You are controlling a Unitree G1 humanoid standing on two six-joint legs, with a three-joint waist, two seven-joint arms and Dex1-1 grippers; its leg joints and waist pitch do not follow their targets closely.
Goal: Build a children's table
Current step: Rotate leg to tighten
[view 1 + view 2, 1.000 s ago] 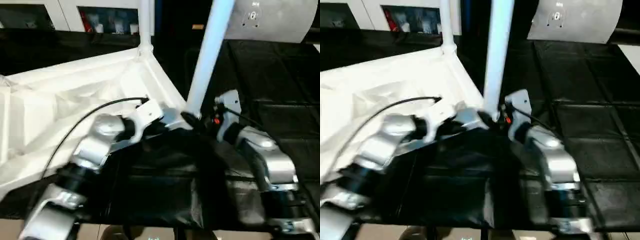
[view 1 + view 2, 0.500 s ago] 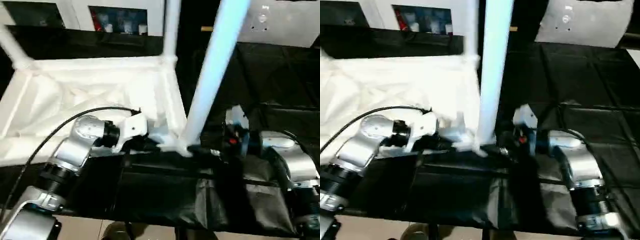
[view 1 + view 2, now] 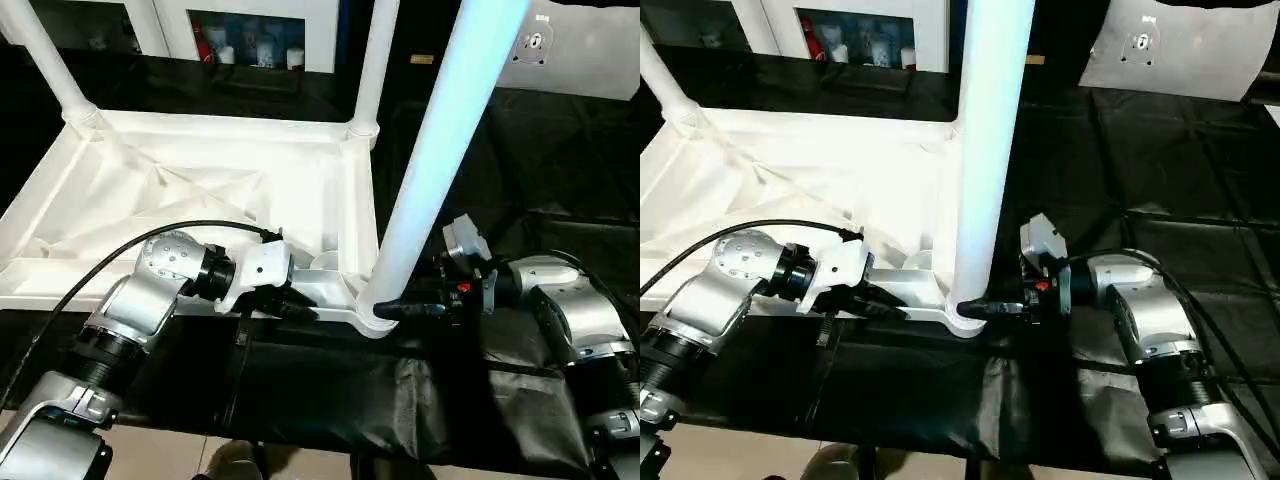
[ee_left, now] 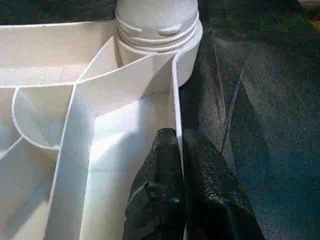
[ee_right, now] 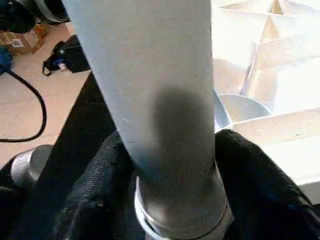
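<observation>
The white tabletop point(image 3: 200, 190) lies upside down, ribbed underside up, on the black-covered bench. Two white legs point(image 3: 50, 60) point(image 3: 378, 60) stand in its far corner sockets. A third leg point(image 3: 440, 150) rises from the near right socket point(image 3: 372, 312). My left gripper point(image 3: 295, 305) is shut on the tabletop's near rim just left of that socket; in the left wrist view its fingers point(image 4: 160, 200) pinch the thin wall. My right gripper point(image 3: 395, 311) reaches in from the right at the leg's base, and its fingers point(image 5: 255, 185) press against both sides of the leg point(image 5: 160, 75).
Black cloth point(image 3: 520, 150) covers the bench and hangs over its near edge. A white cabinet with glass doors point(image 3: 250, 40) stands behind, with a pale panel point(image 3: 570, 50) at the back right. A black cable point(image 3: 120, 255) arcs over my left forearm. Cables lie on the floor point(image 5: 30, 100).
The tabletop has turned on the bench, so it now looks level. My right gripper's fingers have closed in on the base of the near right leg. The left grip on the rim is unchanged.
</observation>
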